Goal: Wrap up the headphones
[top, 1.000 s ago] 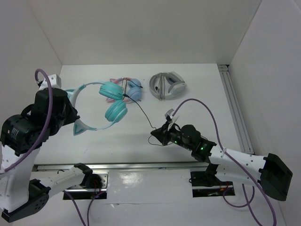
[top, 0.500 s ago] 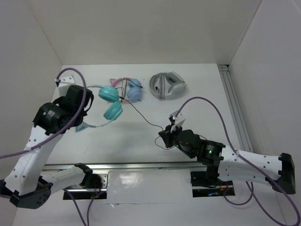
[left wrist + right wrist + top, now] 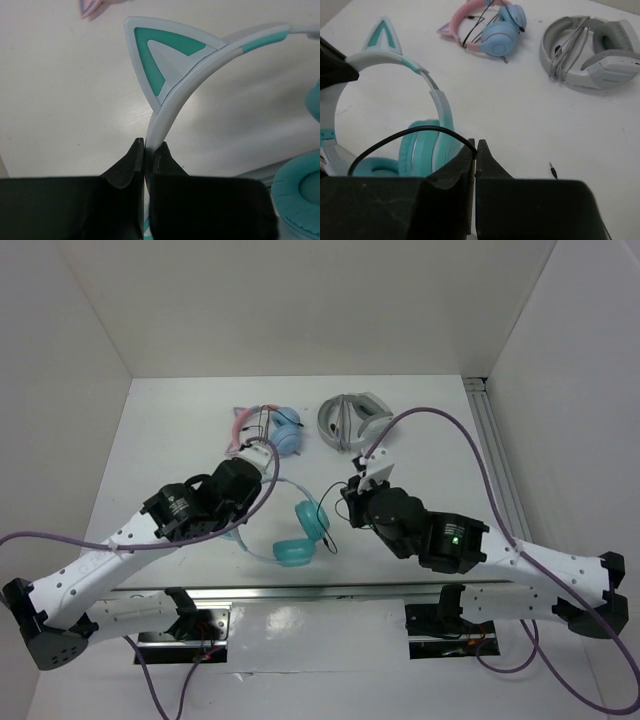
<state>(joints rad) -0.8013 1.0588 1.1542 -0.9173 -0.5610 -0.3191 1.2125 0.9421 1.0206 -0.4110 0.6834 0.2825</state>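
The teal cat-ear headphones [image 3: 300, 535] are near the table's middle front, earcups toward the near edge. My left gripper [image 3: 252, 520] is shut on their pale headband [image 3: 165, 112] just below a cat ear [image 3: 160, 55]; one teal earcup [image 3: 300, 192] shows at the lower right of the left wrist view. My right gripper [image 3: 343, 508] is just right of the headphones and shut on the thin black cable [image 3: 410, 132], which arcs left from the fingertips over the earcups [image 3: 427, 145]. The cable's jack plug [image 3: 552, 170] lies loose on the table.
Pink-and-blue cat-ear headphones [image 3: 270, 428] and grey-white headphones [image 3: 355, 420] lie at the back middle; both also show in the right wrist view, pink-and-blue [image 3: 495, 30] and grey-white [image 3: 590, 50]. A metal rail [image 3: 495, 460] runs along the right side. White walls enclose the table.
My left arm has carried the teal headphones from the back left to the middle front. My right gripper has risen with the cable, close beside the headphones.
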